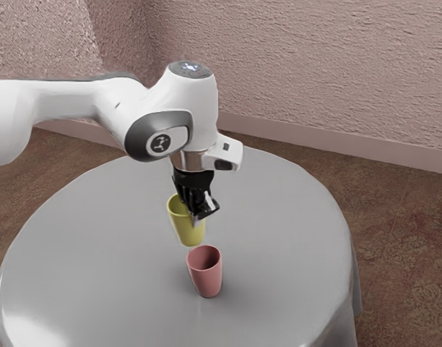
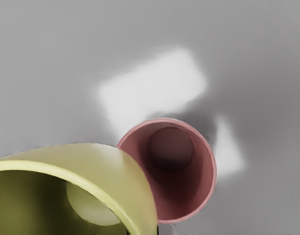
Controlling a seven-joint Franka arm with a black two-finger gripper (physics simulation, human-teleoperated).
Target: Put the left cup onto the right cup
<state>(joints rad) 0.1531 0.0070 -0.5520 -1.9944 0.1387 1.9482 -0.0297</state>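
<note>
The end effector [image 1: 198, 210] grips the yellow cup [image 1: 182, 224] aloft; the pink cup [image 1: 205, 271] stands just below, toward the exterior view's right

A round, grey, softly glossy surface [image 1: 293, 217] stands in a corner. Behind the surface rise rough pinkish plaster walls [image 1: 336, 58] with a pale baseboard [image 1: 336, 141]. Around the surface lies a brown patterned floor [image 1: 401, 231]. Bright patches of light [image 2: 155, 90] reflect on the surface.
</note>
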